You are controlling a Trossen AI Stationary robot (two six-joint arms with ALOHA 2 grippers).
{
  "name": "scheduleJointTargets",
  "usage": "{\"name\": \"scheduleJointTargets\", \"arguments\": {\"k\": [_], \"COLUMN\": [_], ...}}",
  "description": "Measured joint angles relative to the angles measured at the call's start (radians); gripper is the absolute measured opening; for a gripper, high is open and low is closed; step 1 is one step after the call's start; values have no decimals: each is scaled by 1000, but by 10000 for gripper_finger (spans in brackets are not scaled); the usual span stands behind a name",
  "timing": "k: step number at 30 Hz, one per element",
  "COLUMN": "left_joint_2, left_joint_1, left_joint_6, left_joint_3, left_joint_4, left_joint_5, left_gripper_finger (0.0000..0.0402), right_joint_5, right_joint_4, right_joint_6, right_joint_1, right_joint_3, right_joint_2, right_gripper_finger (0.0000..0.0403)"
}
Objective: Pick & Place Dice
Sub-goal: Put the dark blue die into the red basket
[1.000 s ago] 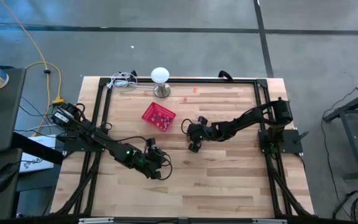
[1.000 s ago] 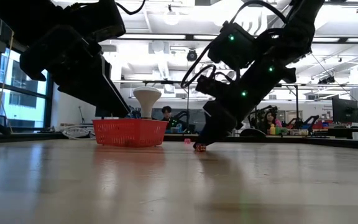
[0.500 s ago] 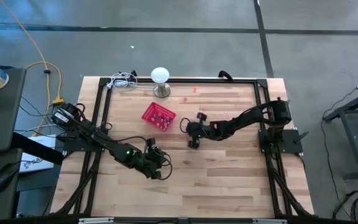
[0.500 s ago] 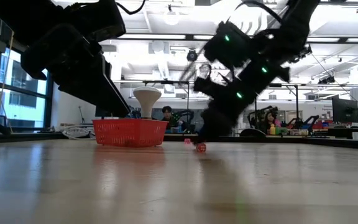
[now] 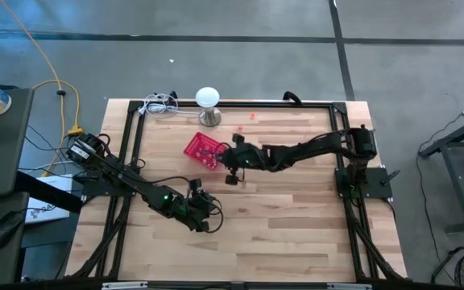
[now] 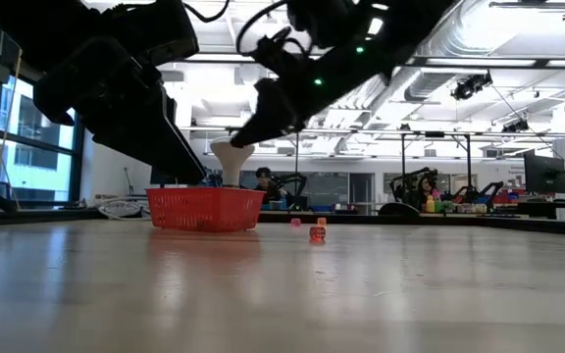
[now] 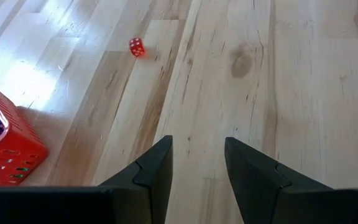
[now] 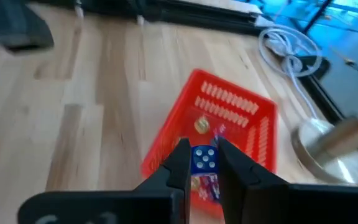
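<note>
My right gripper (image 8: 202, 149) is shut on a small blue die (image 8: 203, 158) and hangs above the near right edge of the red mesh basket (image 8: 229, 106), which holds several dice (image 8: 201, 126). In the high view this gripper (image 5: 234, 158) is just right of the basket (image 5: 203, 149); in the low view its fingers (image 6: 239, 143) slant down over the basket (image 6: 204, 208). A red die (image 7: 137, 46) lies on the table, also showing in the low view (image 6: 316, 233), with a pink die (image 6: 295, 223) farther back. My left gripper (image 7: 197, 146) is open near the table's near side (image 5: 208, 211). My right gripper pinches the blue die (image 8: 203, 158) between its two fingertips (image 8: 180, 155), one finger on each of two opposite faces. The die is lifted clear of the table, above the basket's edge. The fingers slant down from the table's right side.
A white lamp-like stand (image 5: 207, 101) on a metal foot sits behind the basket at the far edge, next to coiled white cable (image 5: 161, 105). Two small dice (image 5: 239, 127) lie near the far edge. Bare wood lies in front of the left gripper.
My right gripper has risen from the table top and swung toward the table's left, from the middle of the table to above the basket's right edge, carrying the blue die. The red die stays on the table where the gripper was.
</note>
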Motion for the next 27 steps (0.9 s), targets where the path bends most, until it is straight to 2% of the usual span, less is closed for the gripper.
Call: {"name": "scheduleJointTargets", "arguments": {"k": [4,8,14,19,23,27], "left_joint_2": [0,0,0,0,0,0], "left_joint_1": [0,-1,-3,-2,-2,-2], "left_joint_6": [0,0,0,0,0,0], "left_joint_3": [0,0,0,0,0,0], "left_joint_4": [0,0,-12,-19,-20,-21], "left_joint_5": [0,0,1,1,1,1], "left_gripper_finger": [139,139,139,139,139,139], "right_joint_5": [-91,-44,-15,-2,3,1], "right_joint_4": [11,0,36,47,47,34], "right_joint_6": [9,25,26,4,-7,-7], "right_joint_1": [-33,-44,-42,-41,-40,-40], "right_joint_3": [52,75,81,81,81,81], "right_joint_2": [70,122,128,127,127,127], "right_gripper_finger": [38,89,174,227,249,254]}}
